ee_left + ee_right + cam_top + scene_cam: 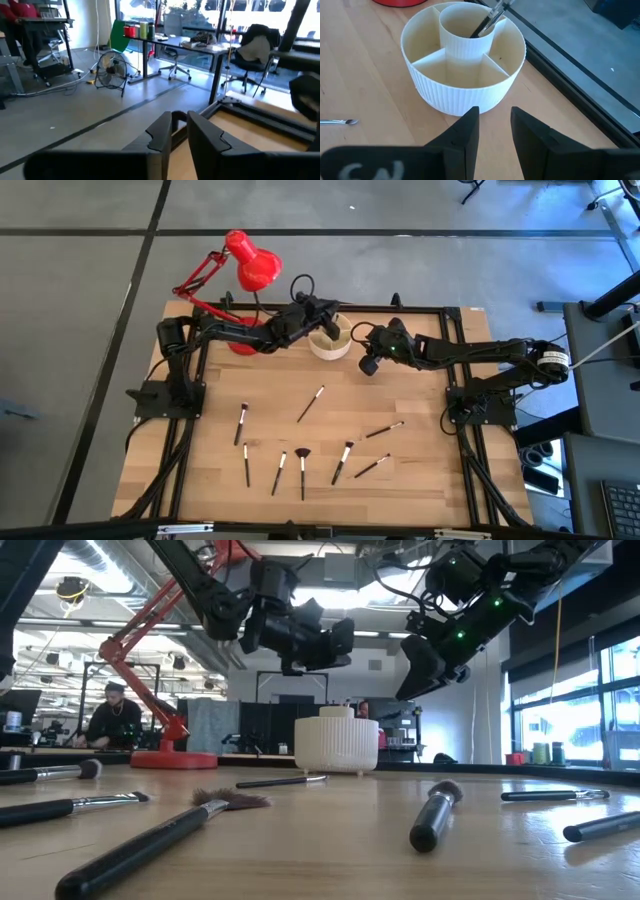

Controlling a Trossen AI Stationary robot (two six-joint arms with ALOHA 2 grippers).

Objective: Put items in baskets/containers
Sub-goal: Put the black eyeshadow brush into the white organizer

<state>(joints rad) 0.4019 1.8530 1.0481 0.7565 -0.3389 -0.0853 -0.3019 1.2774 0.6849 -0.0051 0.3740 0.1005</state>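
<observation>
The cream round organiser (330, 342) (335, 745) (465, 75) stands at the table's far middle. Two dark brushes lean in its centre cup. Several more brushes lie flat on the near half, among them a fanned one (302, 468) (225, 800), a long one (311, 404) and a thick one (435, 815). My left gripper (328, 316) (335, 640) (180, 130) hovers just above the organiser, open with a narrow gap and nothing in it. My right gripper (368, 362) (420, 670) (495, 122) hangs open and empty beside the organiser's right side.
A red desk lamp (250, 265) stands left of the organiser, its base (170, 758) on the far left of the table. A black frame rail (400, 308) runs along the table's far edge. Bare wood lies between the organiser and the brushes.
</observation>
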